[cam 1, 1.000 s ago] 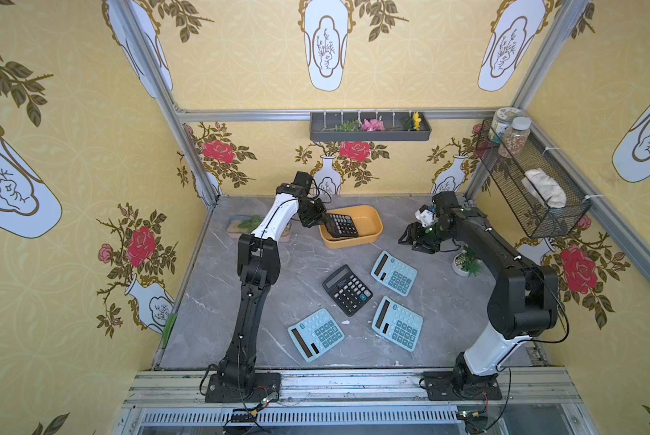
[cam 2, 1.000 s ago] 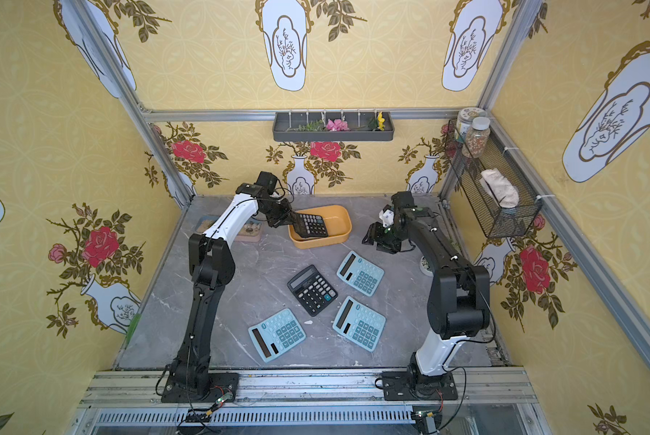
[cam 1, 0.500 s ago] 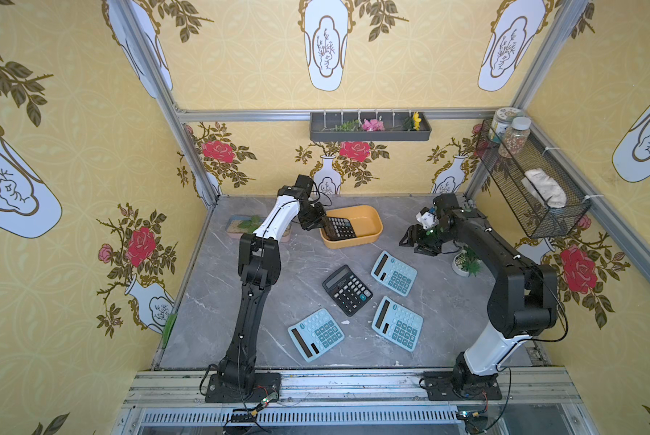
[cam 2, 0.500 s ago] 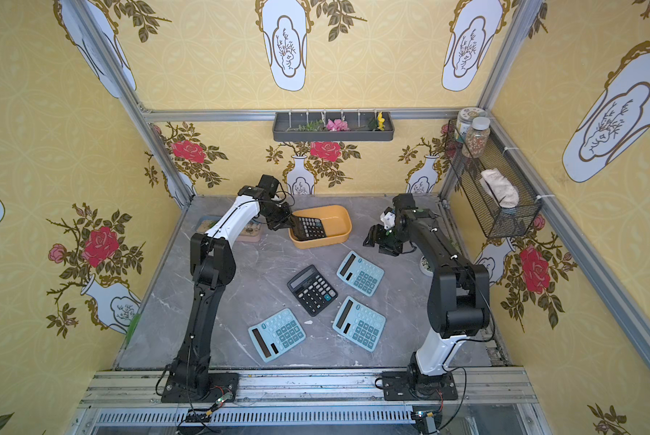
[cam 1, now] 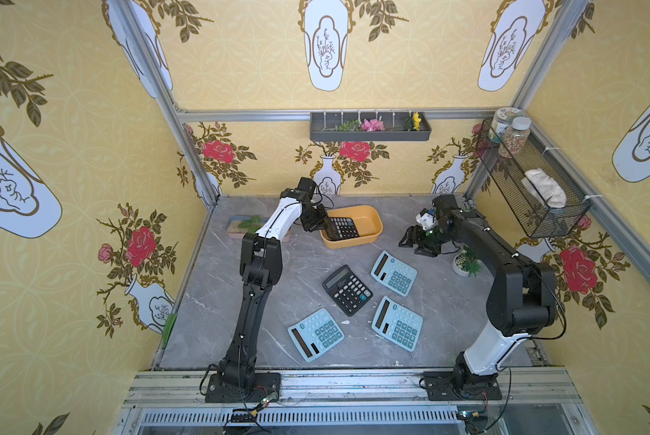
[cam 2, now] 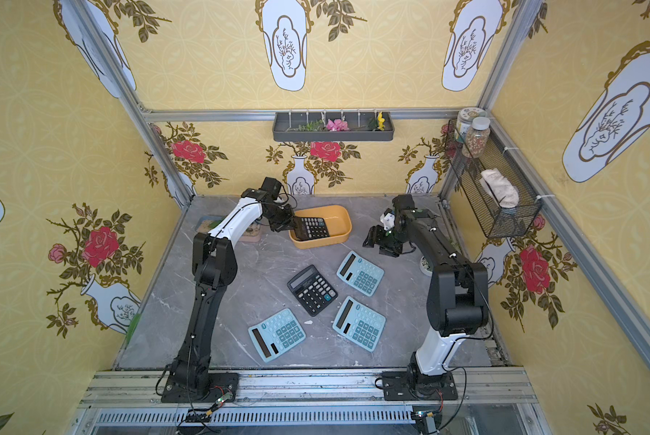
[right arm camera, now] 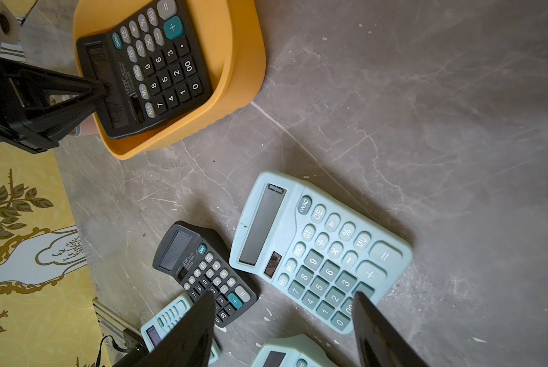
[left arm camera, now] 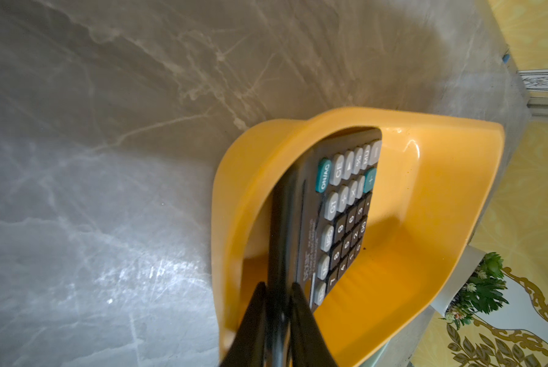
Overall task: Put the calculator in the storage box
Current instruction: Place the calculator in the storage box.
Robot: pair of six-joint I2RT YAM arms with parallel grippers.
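Widened and empty, right tool [right arm camera: 284, 297] hovers; left tool [left arm camera: 278, 287] narrowly pinches calculator [left arm camera: 345, 206], tilted in box [left arm camera: 450, 178]. Released now, it may stay propped on the rim.

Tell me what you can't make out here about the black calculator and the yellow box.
The left gripper does clamp the black calculator: plain in the left wrist view.
Whether it touches the floor of the storage box: its underside is hidden by its own body.
One blue calculator: right wrist view, mostly behind a finger of the right gripper.
Labels on the jars: both top views, too small.
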